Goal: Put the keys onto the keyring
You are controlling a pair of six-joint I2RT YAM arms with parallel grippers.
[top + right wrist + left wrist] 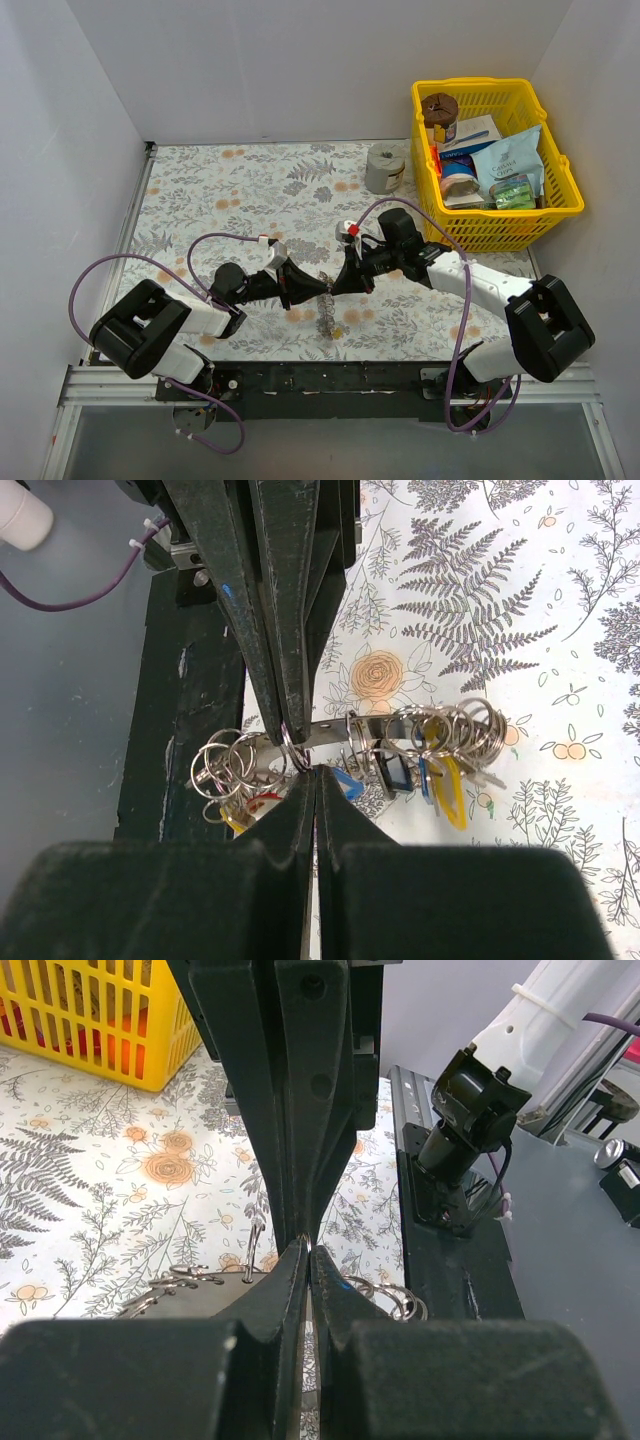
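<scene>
The keyring [330, 730] is a thin flat grey metal band, held in the air between both grippers; it also shows in the top view [325, 312] and the left wrist view [195, 1290]. Many small split rings hang on it, with a yellow key [448, 790], a blue key [345, 783] and a red-marked key [262, 802]. My left gripper [308, 1250] is shut on the band; it enters the right wrist view [290, 735] from above. My right gripper [313, 770] is shut tip to tip against it, on a small ring beside the blue key. The grip itself shows in the right wrist view.
A yellow basket [560, 200] full of packets stands at the back right. A grey cylindrical roll [385, 168] sits left of it. The black base rail [330, 380] runs along the near edge. White walls close in the floral table on three sides.
</scene>
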